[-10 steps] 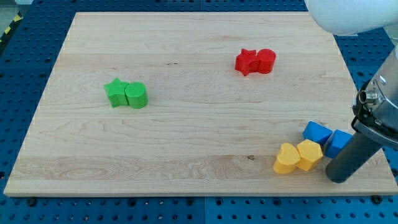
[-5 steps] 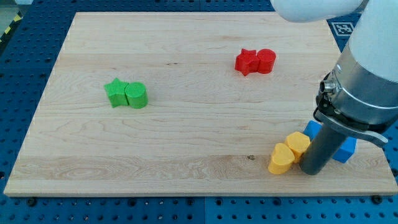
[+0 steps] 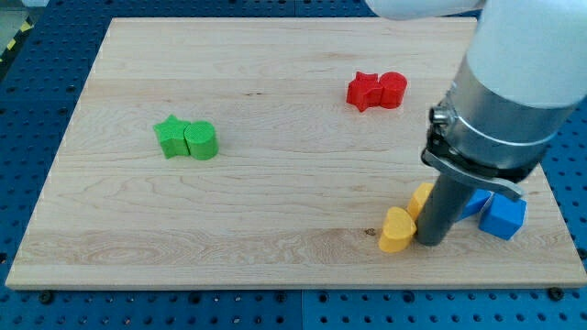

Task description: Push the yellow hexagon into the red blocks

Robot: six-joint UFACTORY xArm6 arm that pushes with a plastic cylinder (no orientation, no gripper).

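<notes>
The yellow hexagon [image 3: 422,198] lies near the view's bottom right, mostly hidden behind my rod. A yellow heart [image 3: 396,230] lies just left of and below it. My tip [image 3: 429,243] rests on the board, touching the right side of the yellow heart and just below the hexagon. The red blocks, a star [image 3: 364,91] and a rounded block [image 3: 393,89], sit together near the view's top, well above my tip.
Two blue blocks [image 3: 503,216] lie right of my rod, one partly hidden behind it. A green star [image 3: 171,137] and a green rounded block [image 3: 201,140] sit together at the view's left. The board's bottom edge [image 3: 293,286] is close below my tip.
My tip has slid left along the bottom right of the board, pushing the yellow heart and yellow hexagon left, away from the blue blocks. The red and green blocks have not moved.
</notes>
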